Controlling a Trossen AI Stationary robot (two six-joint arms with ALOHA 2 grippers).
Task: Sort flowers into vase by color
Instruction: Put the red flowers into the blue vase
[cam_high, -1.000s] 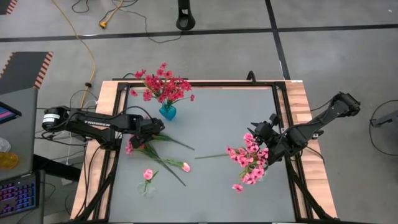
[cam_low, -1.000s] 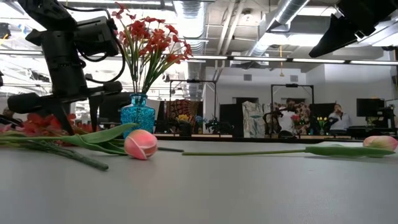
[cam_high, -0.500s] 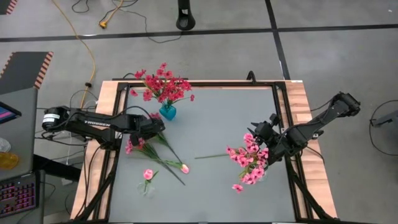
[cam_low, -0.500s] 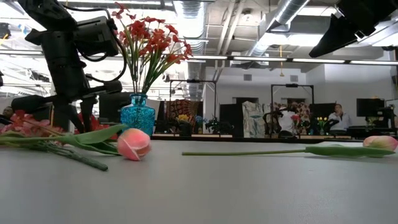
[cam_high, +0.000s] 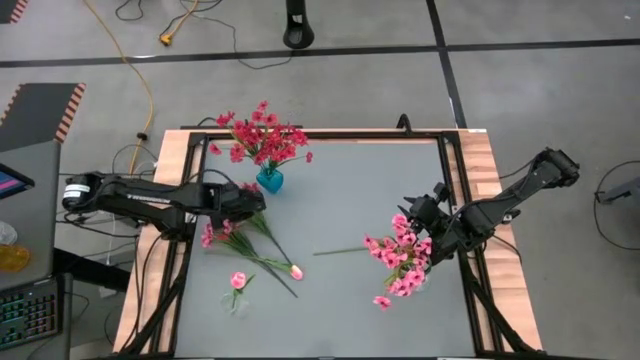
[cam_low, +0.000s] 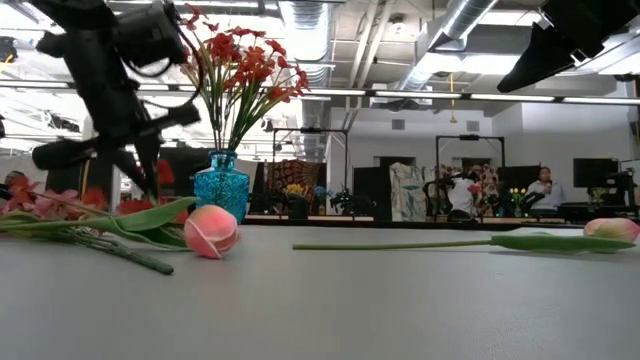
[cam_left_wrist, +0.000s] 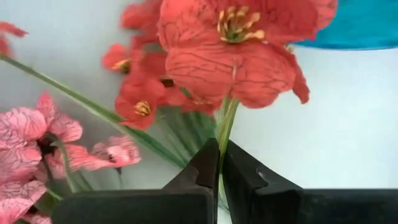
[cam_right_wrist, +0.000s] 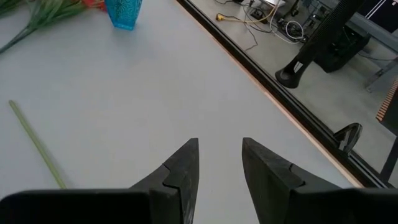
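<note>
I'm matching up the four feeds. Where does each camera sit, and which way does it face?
High: overhead, straight down on the table; both arms show.
Low: table-top height, facing the room; left arm at upper left.
Left wrist: on the left arm; left gripper shut on a red flower stem.
Right wrist: on the right arm, across the table; right gripper open.
Shared: the blue vase.

The floor (cam_high: 360, 85) is gray with dark lines across it, and a yellow cord (cam_high: 140, 75) lies on it. The gray desk (cam_high: 350, 180) has a wooden edge. Far behind, pipes (cam_low: 450, 25) run along the ceiling, and a person (cam_low: 545, 185) sits there.
</note>
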